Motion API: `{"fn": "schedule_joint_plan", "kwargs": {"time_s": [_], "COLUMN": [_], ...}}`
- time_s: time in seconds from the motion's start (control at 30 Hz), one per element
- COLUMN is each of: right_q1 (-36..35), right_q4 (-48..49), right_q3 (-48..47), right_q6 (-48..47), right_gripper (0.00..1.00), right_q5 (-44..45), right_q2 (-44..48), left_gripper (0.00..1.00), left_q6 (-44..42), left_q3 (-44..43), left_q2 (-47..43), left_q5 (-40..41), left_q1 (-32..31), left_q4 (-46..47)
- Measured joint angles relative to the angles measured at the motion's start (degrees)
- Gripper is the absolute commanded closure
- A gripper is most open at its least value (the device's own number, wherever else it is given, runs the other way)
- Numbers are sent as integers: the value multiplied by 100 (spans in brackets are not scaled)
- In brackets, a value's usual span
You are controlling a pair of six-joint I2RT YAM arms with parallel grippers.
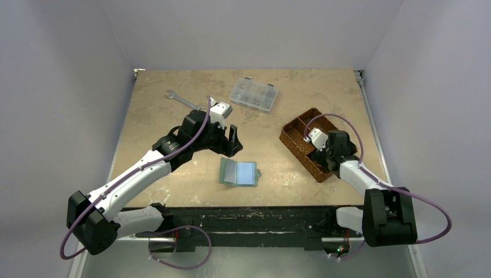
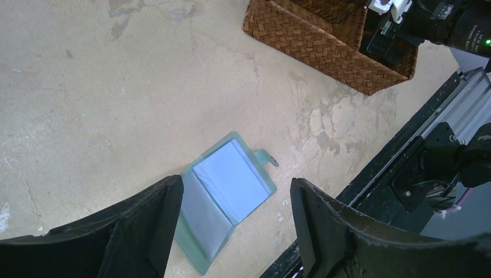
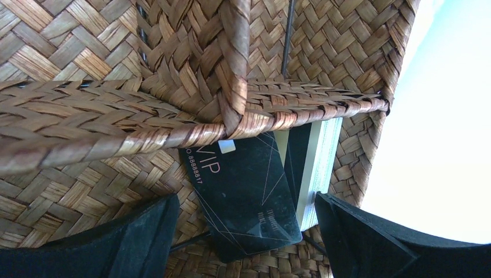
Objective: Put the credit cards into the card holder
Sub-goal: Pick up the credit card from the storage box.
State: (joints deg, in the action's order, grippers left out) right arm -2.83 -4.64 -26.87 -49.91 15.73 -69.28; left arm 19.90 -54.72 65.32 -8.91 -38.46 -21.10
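Note:
The card holder (image 1: 239, 172) lies open on the table, sage-green with pale blue clear pockets (image 2: 228, 194). My left gripper (image 1: 233, 142) hangs open above it, its jaws framing the holder (image 2: 235, 191) and nothing between them. The credit cards lie in a compartment of the brown woven basket (image 3: 116, 116). A black card marked VIP (image 3: 249, 191) leans on a stack with whitish edges (image 3: 317, 168). My right gripper (image 3: 246, 201) is down inside the basket (image 1: 301, 124), open wide, one finger on each side of the cards and not closed on them.
A clear plastic compartment box (image 1: 253, 94) and a metal wrench (image 1: 184, 100) lie at the back of the table. The basket's woven divider (image 3: 237, 69) crosses just above the cards. The black front rail (image 1: 243, 214) runs close below the card holder.

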Motion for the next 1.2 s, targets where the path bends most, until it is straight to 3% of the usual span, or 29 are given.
{"fn": "schedule_joint_plan", "kwargs": {"time_s": [0.27,0.43,0.53,0.63,1.0,1.2], "right_q1": [-15,-15,-17,-15,0,37], "right_q4": [721,1268,1449,1543,1226,1460], "right_q3": [85,79,70,70,-146,-144], "right_q6": [-33,63,140,186,721,710], "right_gripper": [2,15,31,35,14,20], "right_q5": [468,767,885,973,535,573], "right_q2": [-313,-656,-807,-905,-542,-295], "left_gripper": [28,28,28,28,28,28], "left_q6": [-2,-2,-2,-2,-2,-2], "left_q3": [0,0,0,0,0,0], "left_q2": [0,0,0,0,7,31], "left_q5": [2,15,20,22,39,39], "left_q1": [-26,-26,-26,-26,-26,-26], "left_q4": [-2,-2,-2,-2,-13,-44]}}
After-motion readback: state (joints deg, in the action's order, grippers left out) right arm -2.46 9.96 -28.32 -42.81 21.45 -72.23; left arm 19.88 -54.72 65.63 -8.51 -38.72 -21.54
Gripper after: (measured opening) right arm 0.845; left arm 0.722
